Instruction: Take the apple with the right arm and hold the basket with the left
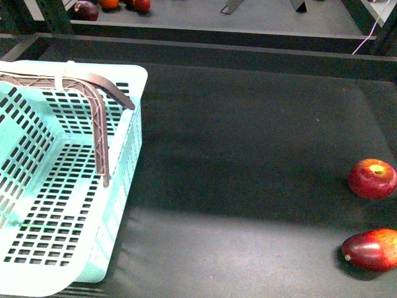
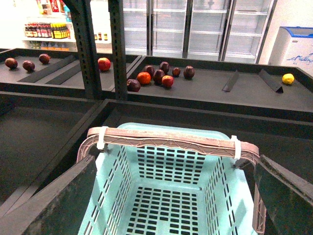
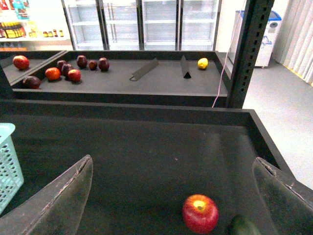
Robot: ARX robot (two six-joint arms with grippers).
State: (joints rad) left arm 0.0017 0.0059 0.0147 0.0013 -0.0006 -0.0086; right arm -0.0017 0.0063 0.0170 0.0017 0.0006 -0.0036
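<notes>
On the dark mat (image 1: 248, 136), the aqua basket (image 1: 124, 180) stands at the left, its brown handles (image 2: 166, 138) swung together and tied in white. The left gripper (image 2: 175, 164) faces those handles with jaws spread wide and empty. The right gripper (image 3: 172, 160), equally wide and empty, faces the apple (image 1: 372, 179), which lies at the far right, stem dimple up, near an oval red fruit (image 1: 371, 249).

Dark mat (image 1: 248, 155): basket (image 1: 122, 202), apple (image 1: 372, 179), perhaps mango (image 1: 371, 249).

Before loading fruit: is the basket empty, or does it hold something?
Empty: the basket shows only bare slotted floor in front and left wrist views.
</notes>
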